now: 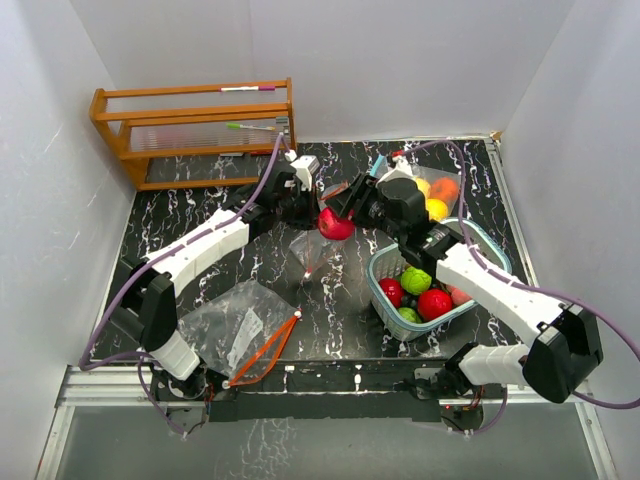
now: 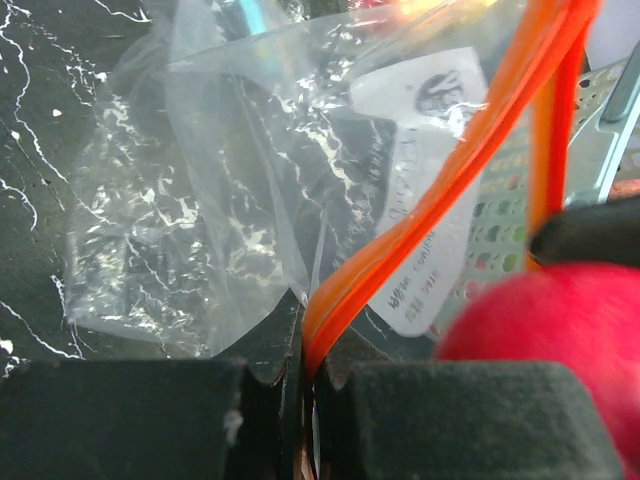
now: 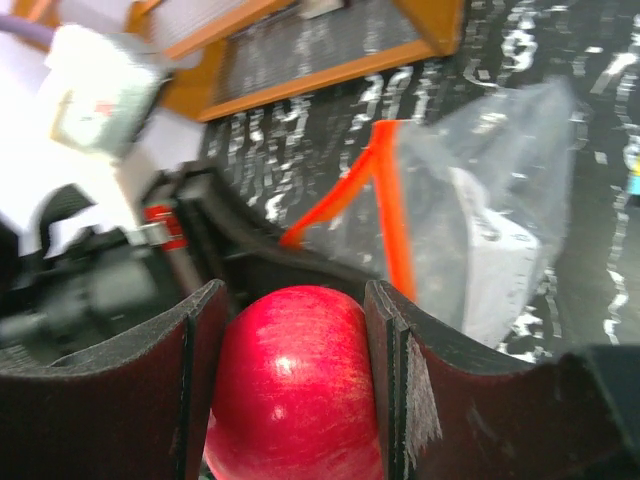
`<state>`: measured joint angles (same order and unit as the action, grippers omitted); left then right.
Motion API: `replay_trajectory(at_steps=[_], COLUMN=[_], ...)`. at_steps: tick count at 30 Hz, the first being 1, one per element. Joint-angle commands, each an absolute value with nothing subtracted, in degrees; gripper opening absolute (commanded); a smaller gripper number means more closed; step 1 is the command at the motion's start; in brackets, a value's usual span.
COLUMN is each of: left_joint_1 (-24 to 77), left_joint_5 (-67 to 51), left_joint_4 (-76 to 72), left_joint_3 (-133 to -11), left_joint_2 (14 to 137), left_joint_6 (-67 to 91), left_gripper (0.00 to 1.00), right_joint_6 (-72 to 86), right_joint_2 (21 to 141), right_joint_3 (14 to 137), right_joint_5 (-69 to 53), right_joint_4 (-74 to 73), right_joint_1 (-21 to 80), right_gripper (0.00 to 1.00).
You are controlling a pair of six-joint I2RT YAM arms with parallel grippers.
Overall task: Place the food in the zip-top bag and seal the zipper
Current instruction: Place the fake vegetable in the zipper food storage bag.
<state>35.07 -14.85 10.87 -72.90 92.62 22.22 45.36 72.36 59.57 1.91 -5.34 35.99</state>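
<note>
My left gripper [image 1: 306, 198] [image 2: 305, 372] is shut on the orange zipper strip [image 2: 450, 180] of a clear zip-top bag [image 1: 311, 252] [image 2: 230, 190], which hangs from it down to the table. A white label shows inside the bag. My right gripper [image 1: 342, 214] [image 3: 295, 360] is shut on a glossy red apple [image 1: 335, 224] [image 3: 295, 395], one finger on each side. The apple [image 2: 560, 340] hangs right beside the left gripper, at the bag's mouth [image 3: 400, 220]. More food, green [image 1: 416, 280] and red [image 1: 434, 302] pieces, lies in the teal basket [image 1: 378, 290].
A second clear bag [image 1: 235, 330] with an orange zipper lies flat at the near left. Another clear bag [image 1: 438, 196] holding orange and yellow pieces sits behind the basket. A wooden rack [image 1: 200, 130] stands at the back left. White walls close in the black marbled table [image 1: 330, 320].
</note>
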Motion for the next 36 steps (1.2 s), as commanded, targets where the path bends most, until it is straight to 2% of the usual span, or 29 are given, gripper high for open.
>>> replay_trajectory(at_steps=[1,9,14,19,21,25,26,27,36], left_joint_1=[35.3,35.4,35.3,35.3,35.3,35.3,35.3,35.3,35.3], left_joint_5=[-16.6,-19.3,-20.6,-20.7,-20.1,-19.9,-20.0,-20.0,-19.2], left_joint_4=[11.0,10.9,9.8,9.9,10.1,10.3,10.1,9.9,10.4], left_joint_3=[-73.3,-73.3,-73.0,-73.0,-73.0,-72.9,-72.8,-72.7,-73.0], left_joint_2=[90.7,88.1,88.4,88.7,88.6,88.8,88.8,88.9,89.2], left_joint_6=[22.6,24.1,24.9,24.8,24.5,24.1,24.1,24.2,23.9], left_gripper=[0.00,0.00,0.00,0.00,0.00,0.00,0.00,0.00,0.00], right_joint_6=[44.4,43.3,44.8,44.3,43.4,41.7,41.4,41.1,42.0], right_joint_2=[71.6,77.4,81.3,83.9,83.1,80.7,80.1,79.5,72.0], right_joint_3=[56.6,61.6,66.3,70.2,69.6,69.0,68.8,68.5,65.8], right_joint_5=[13.4,26.4,27.3,29.3,27.9,24.5,23.9,23.1,20.6], right_joint_4=[-2.0,-9.2,-10.2,-13.5,-12.2,-11.8,-11.6,-11.4,-9.5], right_joint_1=[36.7,38.6,40.4,43.4,43.5,43.7,43.7,43.7,43.9], right_gripper=[0.07,0.08,0.09,0.37,0.56,0.76,0.90,0.97,0.98])
